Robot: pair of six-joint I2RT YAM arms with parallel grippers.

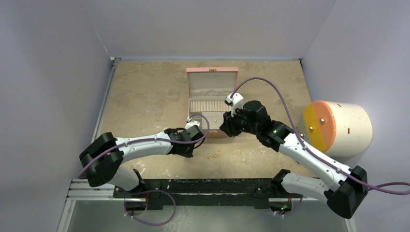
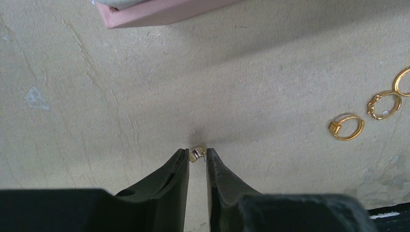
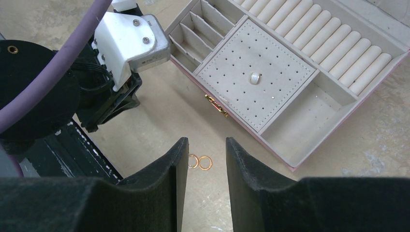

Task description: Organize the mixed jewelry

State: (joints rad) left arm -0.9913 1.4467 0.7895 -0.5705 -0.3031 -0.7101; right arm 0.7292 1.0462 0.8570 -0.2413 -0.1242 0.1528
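we find the left claw (image 2: 197,153) pressed nearly together on a gold stud (image 2: 197,154) at its very tips, low over the surface (image 2: 96,96); contact looks made on both sides but is thin. three gold rings (image 2: 347,127) lie in a row well to the stud's right, apart from either claw. the right claw (image 3: 207,142) is spread and empty, hovering above the pink box's near edge. in our judgement the step in hand is carrying the stud to the pink box (image 1: 212,71): lift straight and slowly, since so shallow a pinch could flick the piece away, then seat it in the perforated panel (image 3: 232,72). room is tight: the right arm hangs by the box's near edge and should yield first; the surface left of the stud offers free space.
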